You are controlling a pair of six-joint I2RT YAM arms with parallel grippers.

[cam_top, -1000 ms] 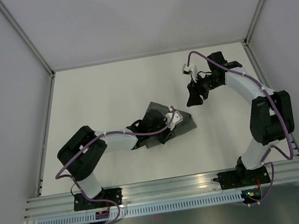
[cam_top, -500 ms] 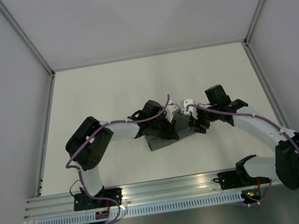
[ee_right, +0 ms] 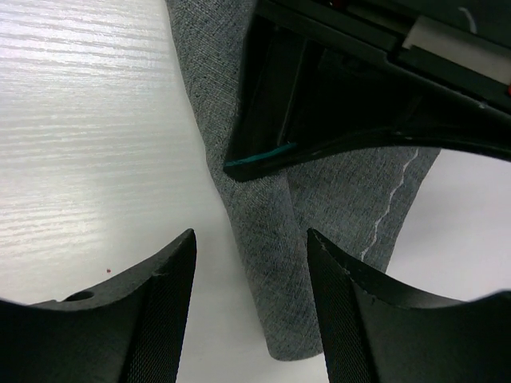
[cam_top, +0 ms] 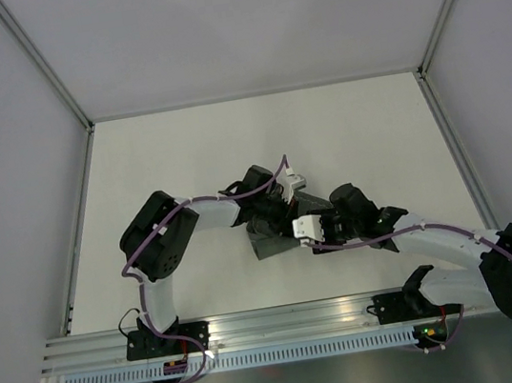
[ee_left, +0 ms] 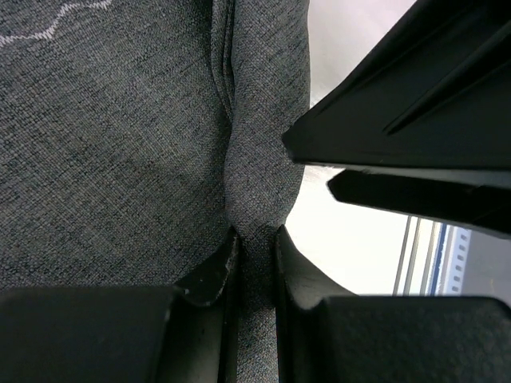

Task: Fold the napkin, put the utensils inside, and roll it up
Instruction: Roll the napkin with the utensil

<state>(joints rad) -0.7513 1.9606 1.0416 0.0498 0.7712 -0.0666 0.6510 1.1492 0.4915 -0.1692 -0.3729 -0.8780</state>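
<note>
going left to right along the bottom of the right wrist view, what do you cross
one finger of the open right gripper -> napkin, a folded strip running up between the fingers -> the other finger

The table [cam_top: 183, 154] is white, and the right wrist view shows a faint wood grain on it. Plain pale grey walls [cam_top: 240, 20] close it at the far side, left and right. Metal posts [cam_top: 39, 60] run along the corners. A ribbed aluminium rail [cam_top: 295, 321] lies at the near edge, with a slotted strip [cam_top: 290, 351] just below it. The light is soft and even.
</note>
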